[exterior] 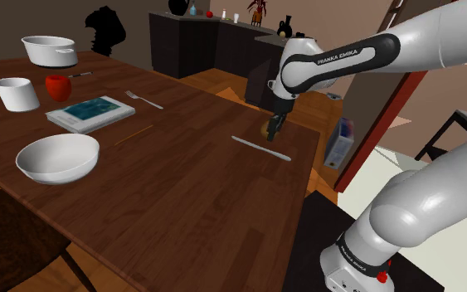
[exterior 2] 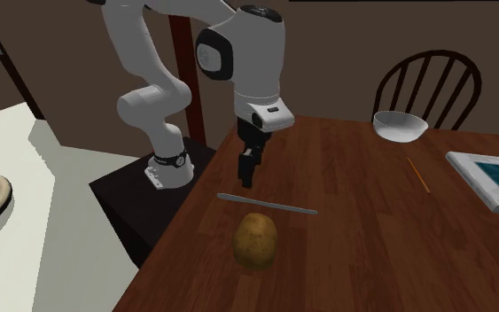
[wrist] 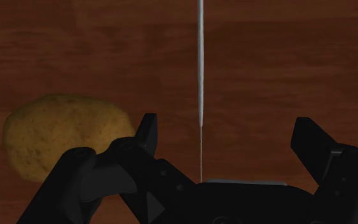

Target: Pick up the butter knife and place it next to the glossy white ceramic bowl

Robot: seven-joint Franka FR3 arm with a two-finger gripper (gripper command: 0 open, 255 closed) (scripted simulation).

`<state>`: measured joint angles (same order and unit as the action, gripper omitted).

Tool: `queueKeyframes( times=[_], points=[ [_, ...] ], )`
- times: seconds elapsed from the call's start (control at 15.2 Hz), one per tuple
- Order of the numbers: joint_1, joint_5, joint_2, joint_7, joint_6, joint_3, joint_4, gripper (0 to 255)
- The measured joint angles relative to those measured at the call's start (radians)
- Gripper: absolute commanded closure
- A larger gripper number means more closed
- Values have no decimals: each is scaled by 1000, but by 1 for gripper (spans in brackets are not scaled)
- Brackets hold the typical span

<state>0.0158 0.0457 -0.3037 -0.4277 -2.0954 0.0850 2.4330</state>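
the end effector (wrist: pixel 227 130) is released, its two black fingers (wrist: pixel 147 130) standing apart and clasping nothing. the butter knife (wrist: pixel 200 76) lies flat on the wooden bench (exterior: pixel 182 191), near the edge by the stand (exterior 2: pixel 132 199). the end effector hangs just above it, and as far as i can judge it is not touching

the coming move turns on one thing: the knife's long axis runs straight out between the fingers, crosswise to the line along which they close. so the heading looks right, and what is left is mostly a straight descent. the knife sits a little nearer one finger than the other, on the potato (wrist: pixel 63 133) side. the potato lies just beside the knife and apart from it, so it could get nudged

the white bowl (exterior: pixel 57 158) is well apart, toward the shoulder view's left, so a long carry across the bench would follow the pick
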Motion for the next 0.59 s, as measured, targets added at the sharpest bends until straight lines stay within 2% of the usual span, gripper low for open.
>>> queueKeyframes(
  times=[0.26,0.59],
  points=[
    [4,3,99,-40,-74,8,-12,0],
    [3,3,138,-47,-143,12,18,0]
  ],
)
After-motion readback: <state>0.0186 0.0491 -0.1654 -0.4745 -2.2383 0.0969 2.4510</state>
